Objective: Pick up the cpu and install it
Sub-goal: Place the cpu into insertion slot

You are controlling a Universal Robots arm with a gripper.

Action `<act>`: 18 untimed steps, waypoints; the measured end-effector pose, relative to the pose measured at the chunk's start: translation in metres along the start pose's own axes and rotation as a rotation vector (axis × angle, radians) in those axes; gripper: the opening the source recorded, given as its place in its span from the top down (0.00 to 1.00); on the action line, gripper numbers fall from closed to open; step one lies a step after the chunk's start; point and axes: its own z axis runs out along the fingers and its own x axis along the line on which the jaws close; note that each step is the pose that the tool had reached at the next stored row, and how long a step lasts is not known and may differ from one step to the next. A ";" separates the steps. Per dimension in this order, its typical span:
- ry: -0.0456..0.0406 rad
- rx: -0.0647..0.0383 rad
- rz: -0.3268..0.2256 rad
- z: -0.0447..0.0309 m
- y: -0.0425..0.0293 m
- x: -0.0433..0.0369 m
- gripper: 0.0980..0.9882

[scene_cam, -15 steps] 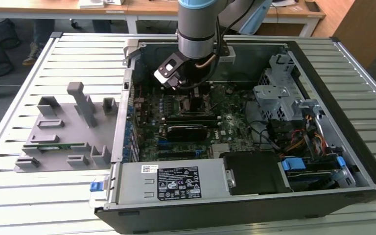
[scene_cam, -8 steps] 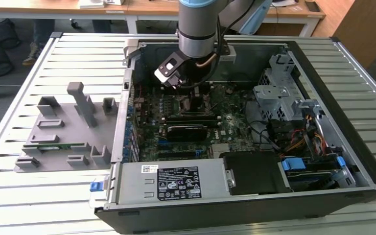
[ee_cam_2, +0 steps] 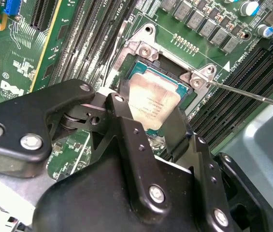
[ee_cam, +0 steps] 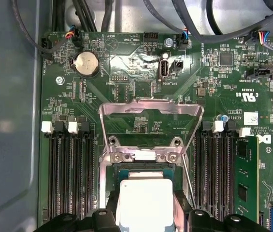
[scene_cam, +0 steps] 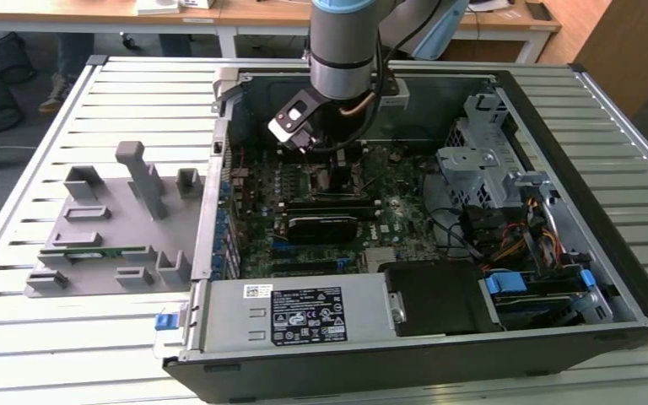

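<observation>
**Chip at the socket, bracket not yet closed.** The cpu is seen clamped between the two black fingers of the gripper, which is drawn in narrowly on the chip's opposite edges. This grip is visible in both wrist views. The chip is held at the socket, which is set on the motherboard between two banks of memory slots. The socket lies inward from the board edge where the coin battery is mounted. In the exterior view the arm is shown reaching down into the open computer case, in the half of the case away from the power supply.

The pick-up is judged to be done, with the chip placed at its seat. Whether it is fully bedded in the socket or held just above it cannot be told. The installation is judged unfinished. The chip is not yet let go, the hinged metal bracket is raised open beyond the socket, and the thin wire lever is swung out unlatched.

Being square, the chip has no long axis to speak of. It is presented flat or close to flat, with the metal top turned up. Its edges are lined up with the socket frame and run parallel to the memory slots.
</observation>
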 end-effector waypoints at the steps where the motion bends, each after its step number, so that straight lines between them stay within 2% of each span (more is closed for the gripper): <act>1: 0.0002 0.000 0.002 0.0003 0.0000 0.0000 0.52; 17: -0.0004 0.000 0.010 0.0023 0.0012 0.0001 0.51; 18: -0.0004 0.000 0.010 0.0023 0.0013 0.0001 0.44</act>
